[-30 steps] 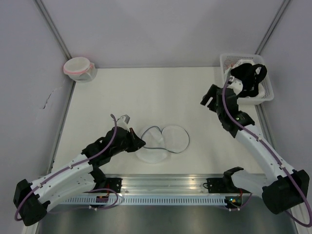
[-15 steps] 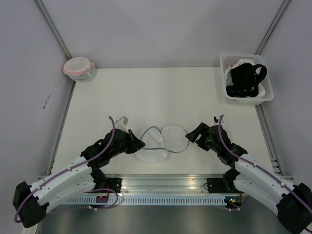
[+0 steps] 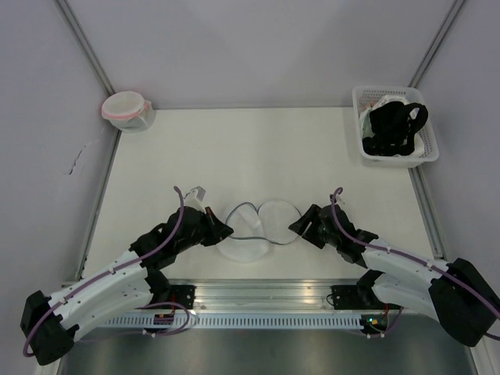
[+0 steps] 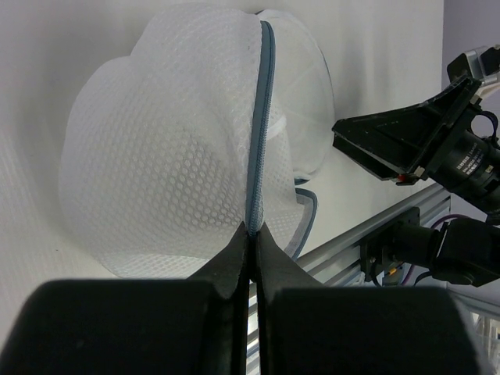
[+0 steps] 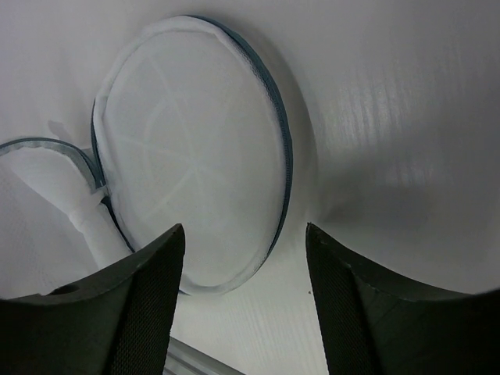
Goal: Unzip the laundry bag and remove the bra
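The laundry bag lies unzipped at the table's near middle, its two white mesh halves spread apart. My left gripper is shut on its grey-blue rim, with the mesh bulging just beyond the fingertips. At the bag's right edge my right gripper stands open. The round flat half of the bag lies just ahead of its fingers, and nothing is between them. The bra, black with thin straps, lies in the white basket at the far right.
A round white pouch with a pink rim sits at the far left corner. The metal rail runs along the near edge. Both arms are near the bag, the right gripper across the bag from the left gripper.
The right arm swung from the basket at the far right down to the bag's right edge, leaving the bra in the basket. Its jaws narrowed somewhat. The left arm has not moved.
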Action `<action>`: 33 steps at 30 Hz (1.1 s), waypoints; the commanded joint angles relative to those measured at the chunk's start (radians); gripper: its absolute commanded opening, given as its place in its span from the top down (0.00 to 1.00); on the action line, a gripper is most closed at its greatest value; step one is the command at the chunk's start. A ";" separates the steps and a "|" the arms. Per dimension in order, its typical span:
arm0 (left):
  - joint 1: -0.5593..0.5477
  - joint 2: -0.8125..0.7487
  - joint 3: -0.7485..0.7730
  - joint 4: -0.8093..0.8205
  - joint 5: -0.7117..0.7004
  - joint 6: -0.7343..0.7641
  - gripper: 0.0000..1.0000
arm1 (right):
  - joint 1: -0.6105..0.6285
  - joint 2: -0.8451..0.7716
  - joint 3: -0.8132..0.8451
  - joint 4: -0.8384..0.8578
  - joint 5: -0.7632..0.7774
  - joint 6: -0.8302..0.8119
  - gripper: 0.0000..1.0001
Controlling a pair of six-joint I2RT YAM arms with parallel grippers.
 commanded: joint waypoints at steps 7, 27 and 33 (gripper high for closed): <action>-0.002 -0.025 -0.011 0.034 -0.003 -0.030 0.98 | 0.066 0.059 0.002 0.108 0.088 0.037 0.69; -0.002 0.194 0.086 0.324 0.026 0.060 0.98 | 0.250 0.072 0.580 -0.323 0.363 -0.607 0.99; 0.000 0.350 0.172 0.451 -0.020 0.102 0.98 | 0.462 0.224 0.761 -0.466 0.632 -0.723 1.00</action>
